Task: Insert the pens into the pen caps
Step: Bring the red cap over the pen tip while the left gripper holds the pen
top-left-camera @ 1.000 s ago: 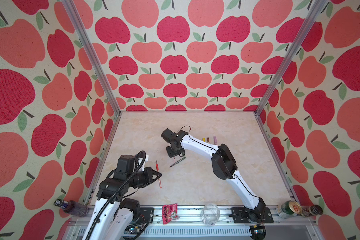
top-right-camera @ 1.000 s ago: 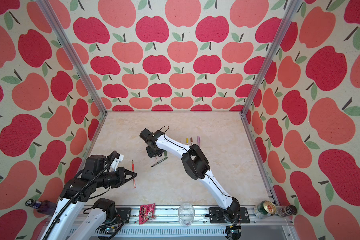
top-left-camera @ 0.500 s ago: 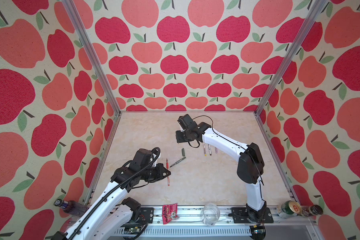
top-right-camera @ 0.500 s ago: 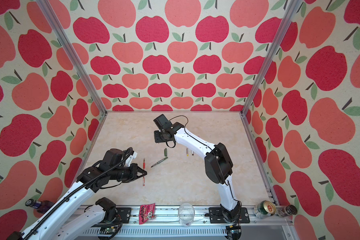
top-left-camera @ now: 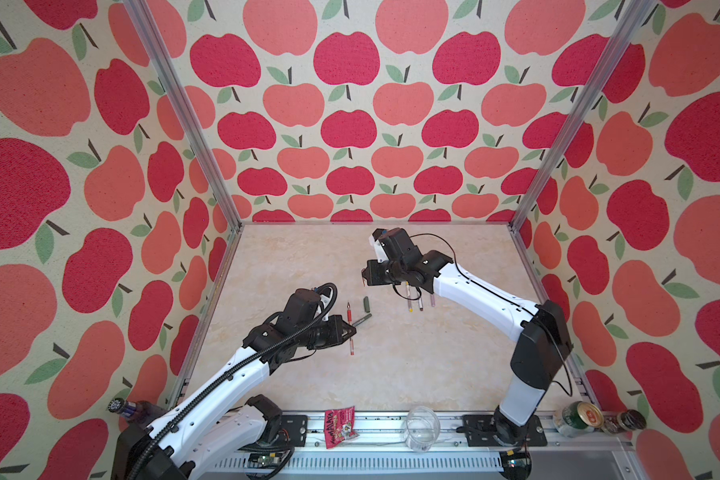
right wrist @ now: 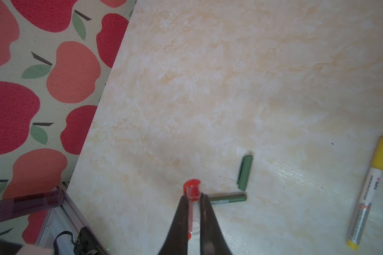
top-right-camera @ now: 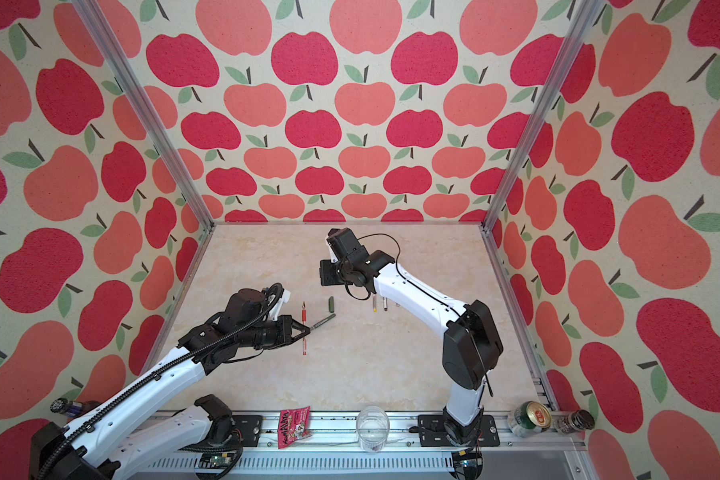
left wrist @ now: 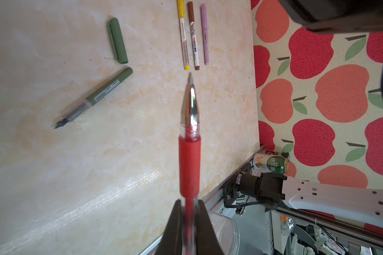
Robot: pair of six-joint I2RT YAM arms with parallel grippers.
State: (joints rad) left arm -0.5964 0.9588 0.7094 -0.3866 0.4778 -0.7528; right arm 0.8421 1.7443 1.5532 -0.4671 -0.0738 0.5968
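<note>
1. Lower centre of the left wrist view: your left gripper [left wrist: 188,202] has its jaws clamped narrow on the clear barrel of the red pen [left wrist: 188,163]. It grips behind the rubber sleeve, so the metal tip sticks out free for insertion.
2. Bottom centre of the right wrist view: your right gripper [right wrist: 194,196] pinches the red cap [right wrist: 192,188] by its sides, jaws nearly together. One end pokes past the fingertips; can't tell whether that is the open mouth.
3. In both top views the grippers are fairly close, both near the middle and the right one higher. Pen and cap are not lined up. Likely step: bring them together in the air.
4. The green pen [left wrist: 95,97] lies uncapped on the table [top-left-camera: 433,365], centre-left in the left wrist view, nib bare. The green cap [left wrist: 117,40] lies just beside its back end. Probably next in line.
5. Top centre of that view: the yellow pen [left wrist: 182,35], brown pen [left wrist: 193,35] and lilac pen [left wrist: 204,33] lie side by side, parallel and capped. Looks done, parked out of the way.
6. Risk, as a guess: the thin barrel may pivot in the pinch, so match the axes before you push.
</note>
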